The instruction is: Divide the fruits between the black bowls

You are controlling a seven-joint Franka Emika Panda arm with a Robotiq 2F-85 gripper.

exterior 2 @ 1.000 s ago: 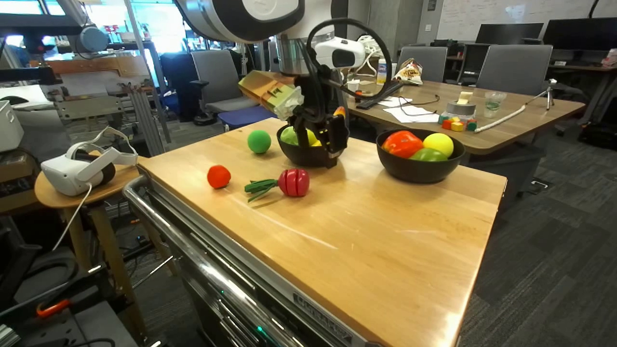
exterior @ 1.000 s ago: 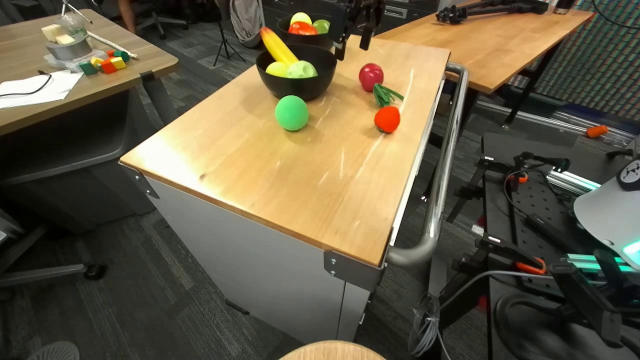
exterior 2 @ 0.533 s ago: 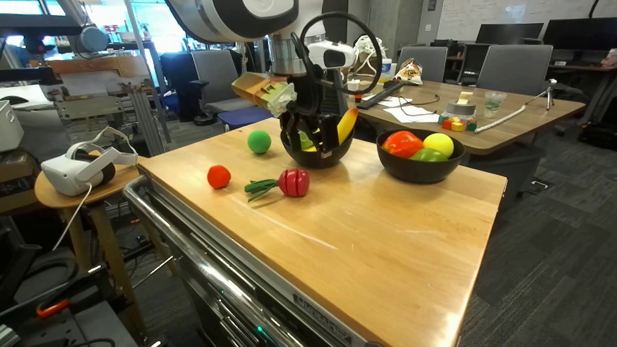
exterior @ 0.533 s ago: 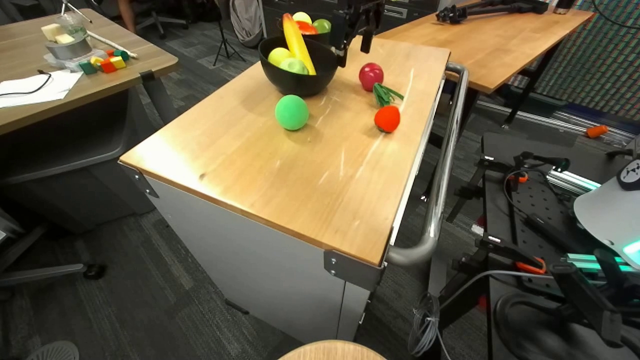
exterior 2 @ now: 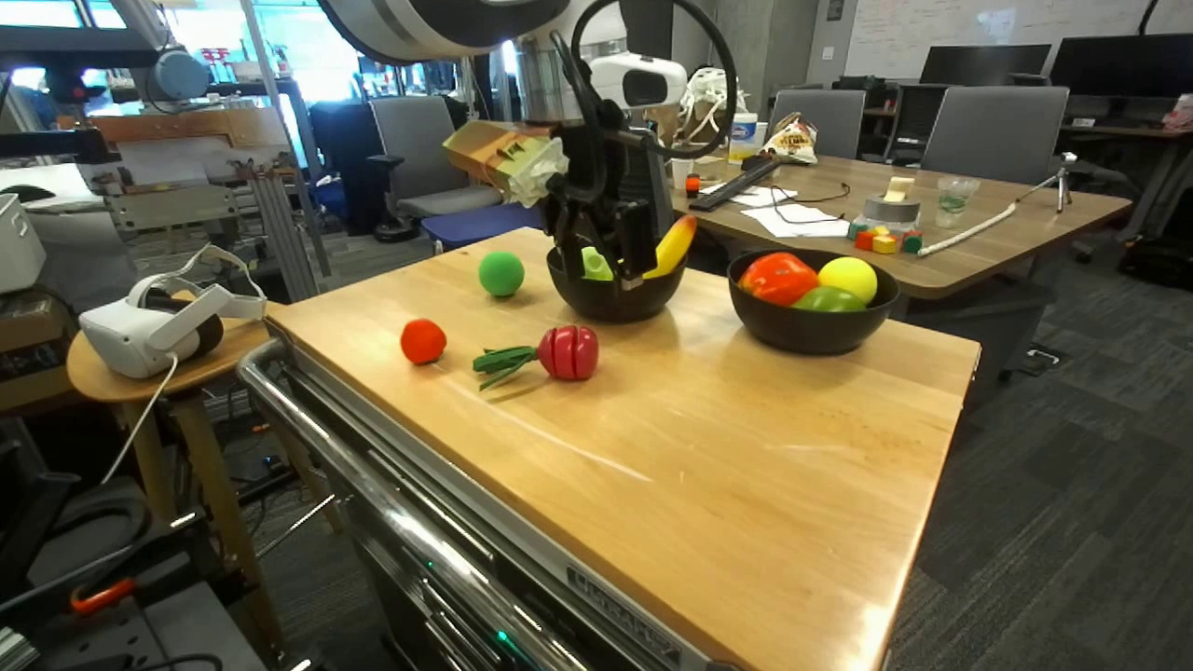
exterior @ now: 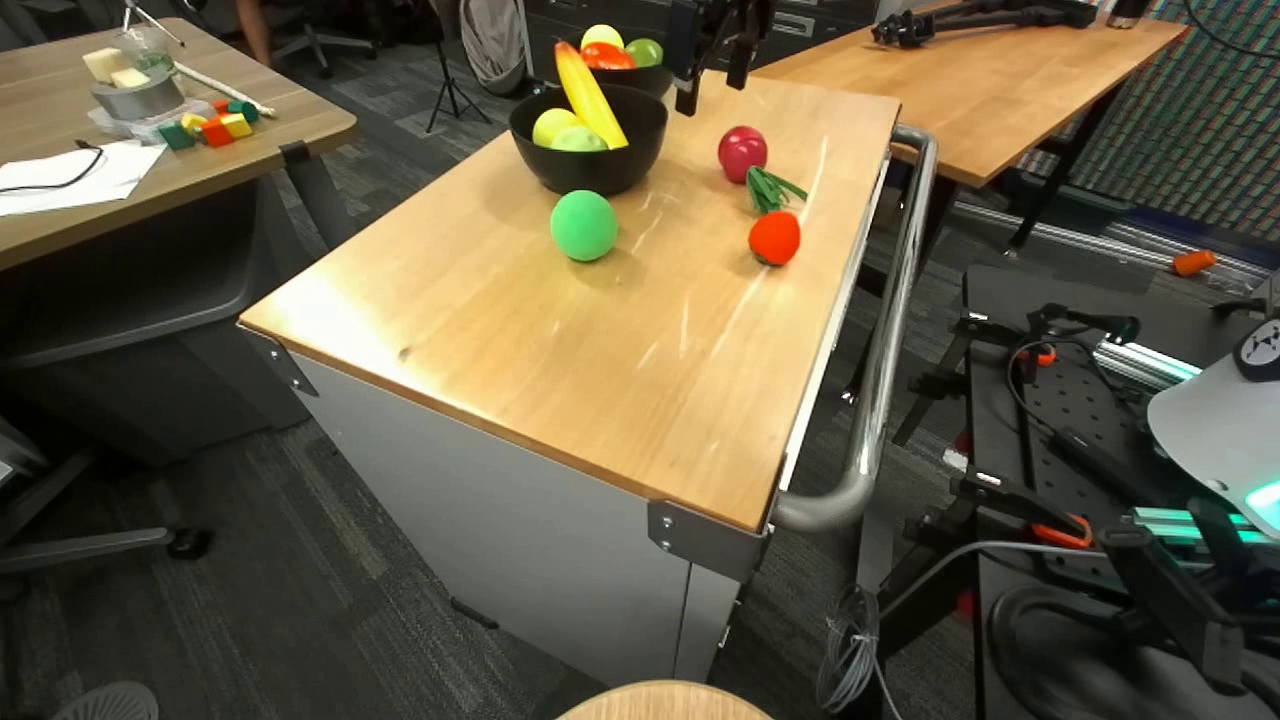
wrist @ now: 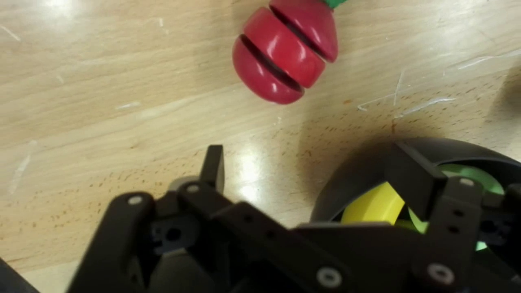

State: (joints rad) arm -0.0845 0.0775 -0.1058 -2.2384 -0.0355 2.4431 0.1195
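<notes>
Step, likely: leave banana bowl (exterior: 590,168), fetch red piece (wrist: 285,49). Best: lift straight, clear bowl, then come down, close across round body. Green ball (exterior: 584,227), orange-red piece (exterior 2: 423,342) also lie on table (exterior 2: 708,419). Banana (exterior: 590,98) leans inside bowl; other bowl (exterior 2: 813,328) shows three pieces. Claw (wrist: 314,170): wide, holds nothing; finger (wrist: 416,182) overlaps bowl in wrist view, contact unclear.

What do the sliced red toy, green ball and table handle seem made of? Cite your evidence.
Sliced red toy: glossy, perhaps painted wood or plastic; crisp highlights.
Green ball: matte, possibly foam or rubber; no sharp glints.
Table handle: likely polished metal; bright reflections.
</notes>
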